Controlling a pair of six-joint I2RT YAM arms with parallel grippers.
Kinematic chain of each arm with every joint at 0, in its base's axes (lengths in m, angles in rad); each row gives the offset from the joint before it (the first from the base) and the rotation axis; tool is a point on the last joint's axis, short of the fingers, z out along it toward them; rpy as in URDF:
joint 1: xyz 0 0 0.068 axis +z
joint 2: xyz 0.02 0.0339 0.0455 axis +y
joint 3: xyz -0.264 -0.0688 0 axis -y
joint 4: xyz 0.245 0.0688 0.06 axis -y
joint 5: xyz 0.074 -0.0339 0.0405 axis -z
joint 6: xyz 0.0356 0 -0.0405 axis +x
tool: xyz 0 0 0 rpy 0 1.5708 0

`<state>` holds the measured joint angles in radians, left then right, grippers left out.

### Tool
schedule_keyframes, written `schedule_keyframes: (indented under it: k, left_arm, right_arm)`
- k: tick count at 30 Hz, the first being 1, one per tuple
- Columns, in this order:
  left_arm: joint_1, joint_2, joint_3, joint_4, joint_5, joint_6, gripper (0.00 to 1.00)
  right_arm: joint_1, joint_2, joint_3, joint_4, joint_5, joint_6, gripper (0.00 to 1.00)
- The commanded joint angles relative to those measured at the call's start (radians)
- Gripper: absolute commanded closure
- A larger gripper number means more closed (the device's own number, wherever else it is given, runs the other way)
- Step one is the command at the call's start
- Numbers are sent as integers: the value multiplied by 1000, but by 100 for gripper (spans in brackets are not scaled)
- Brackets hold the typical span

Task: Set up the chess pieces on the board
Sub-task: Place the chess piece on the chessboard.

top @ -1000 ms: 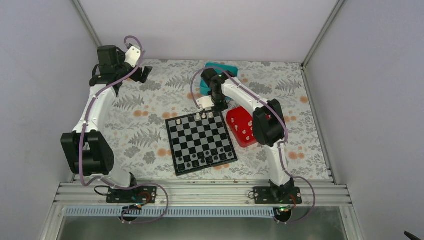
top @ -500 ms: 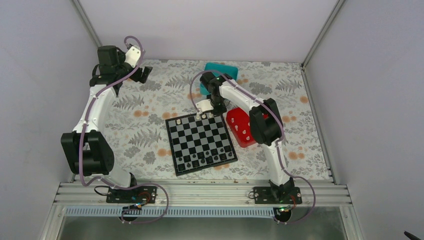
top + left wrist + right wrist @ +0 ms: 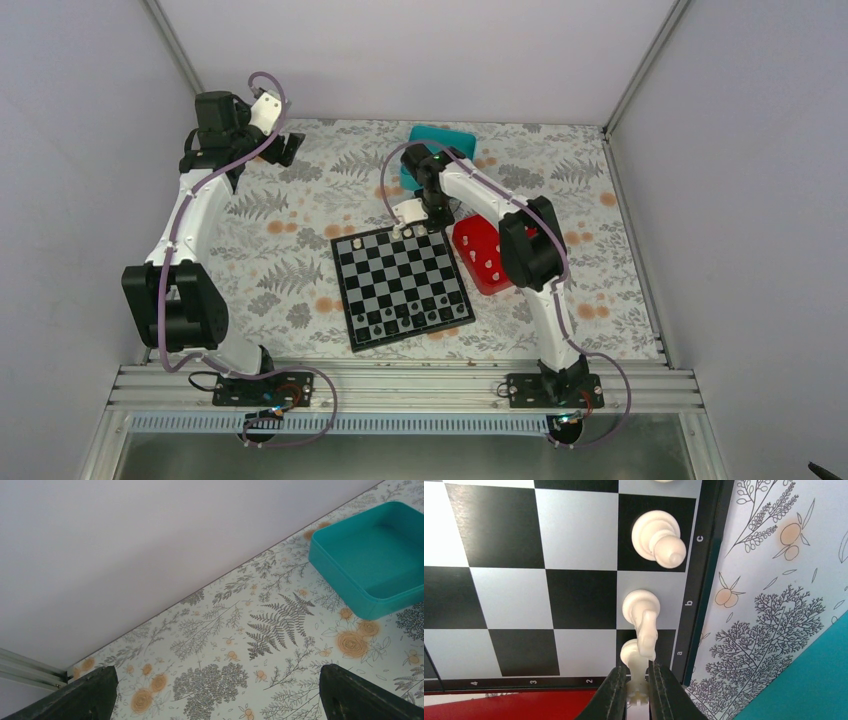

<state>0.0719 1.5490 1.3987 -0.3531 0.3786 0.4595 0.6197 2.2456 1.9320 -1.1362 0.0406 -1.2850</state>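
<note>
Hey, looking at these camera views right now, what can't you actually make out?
Right wrist view: the held white piece is blurred and half hidden between the fingers of the right gripper, so its type is unclear.
Right wrist view: another white piece is cut off by the top edge.
Top view: the dark pieces on the board are too small to identify.
Top view: the right arm covers part of the red tray.

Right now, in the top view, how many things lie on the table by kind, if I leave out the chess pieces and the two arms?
board: 1
red tray: 1
teal box: 1
Total: 3
</note>
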Motion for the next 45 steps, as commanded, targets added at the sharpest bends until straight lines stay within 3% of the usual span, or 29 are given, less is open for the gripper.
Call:
schedule_keyframes:
  k: [1,16,26,32,45]
  left_arm:
    - [5,-10,-6,16,30,-7,0]
    - [6,-1,-5,18,28,-5,0]
    - [5,-4,-6,16,28,-4,0]
    - [7,-10,-3,14,25,-4,0]
    - [22,-22,-9,29,23,-13,0]
  right_arm:
    - [-12,13,-2,10,16,3,89]
    - [-14,29,8,13,18,1,85]
    - [-17,-2,5,21,31,14,72]
    - [-41,-113,1,-32,-20,44,66]
    - [-385,-368,-264,-53,-77,94,63]
